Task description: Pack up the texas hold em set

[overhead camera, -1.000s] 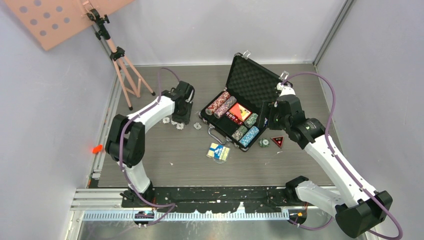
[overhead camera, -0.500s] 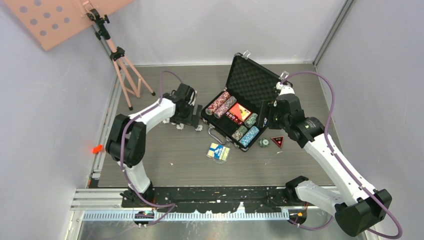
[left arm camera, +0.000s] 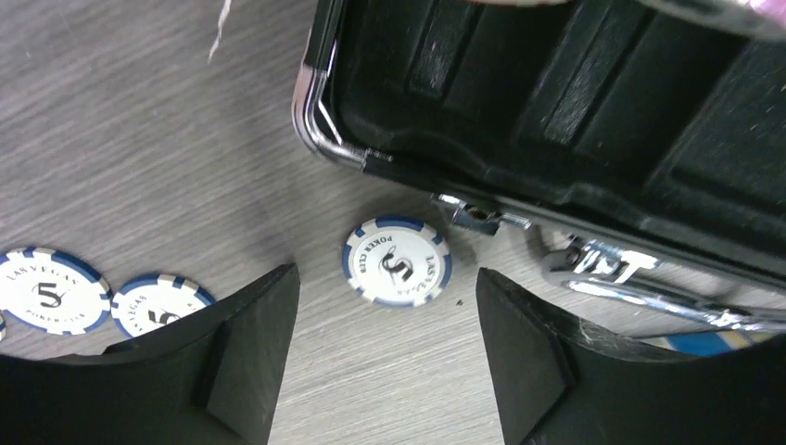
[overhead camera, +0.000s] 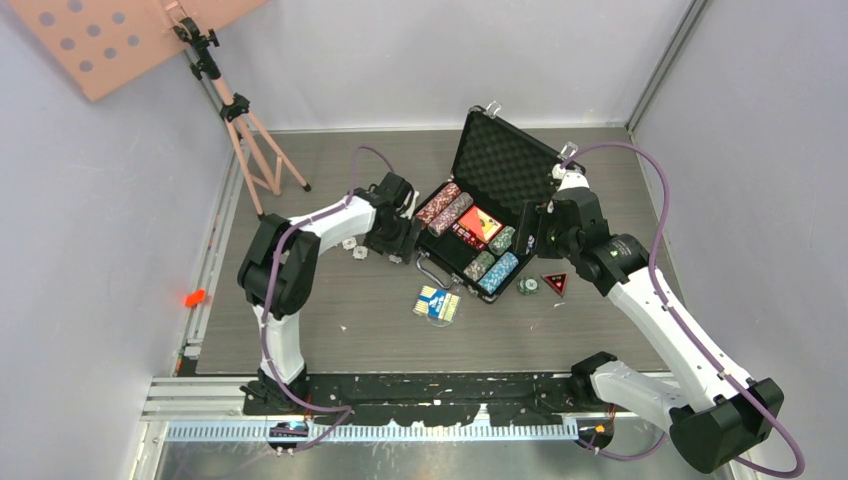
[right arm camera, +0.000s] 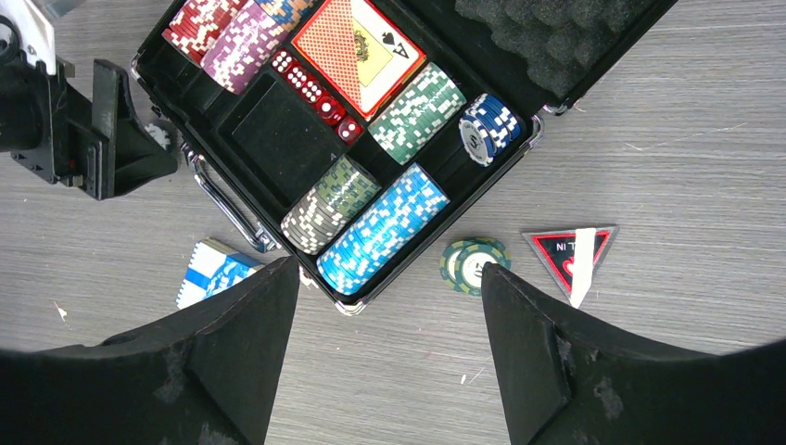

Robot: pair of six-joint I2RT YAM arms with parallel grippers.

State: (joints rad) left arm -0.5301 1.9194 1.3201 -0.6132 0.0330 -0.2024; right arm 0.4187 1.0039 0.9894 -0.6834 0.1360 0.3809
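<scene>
The black silver-trimmed briefcase (overhead camera: 505, 160) lies open, with rows of poker chips (right arm camera: 385, 227), a red card deck (right arm camera: 357, 51) and red dice (right arm camera: 315, 88) inside. My left gripper (left arm camera: 385, 275) is open, low over the table by the case's front left corner (left arm camera: 320, 111). A white-and-blue chip (left arm camera: 397, 262) lies flat between its fingertips, untouched. Two more such chips (left arm camera: 51, 289) lie to its left. My right gripper (right arm camera: 389, 269) hangs open and empty above the case's front right end. A blue-banded pack with yellow-and-white stripes lies before the case.
Green chips (right arm camera: 473, 262) and a red-and-black triangular token (right arm camera: 567, 252) lie on the table right of the case. The case's metal handle (left arm camera: 640, 278) sticks out at its front. A pink tripod (overhead camera: 250, 130) stands at the back left.
My left arm has swung right from the loose chips toward the briefcase corner, and its jaws have opened wider. The right arm has stayed still.
</scene>
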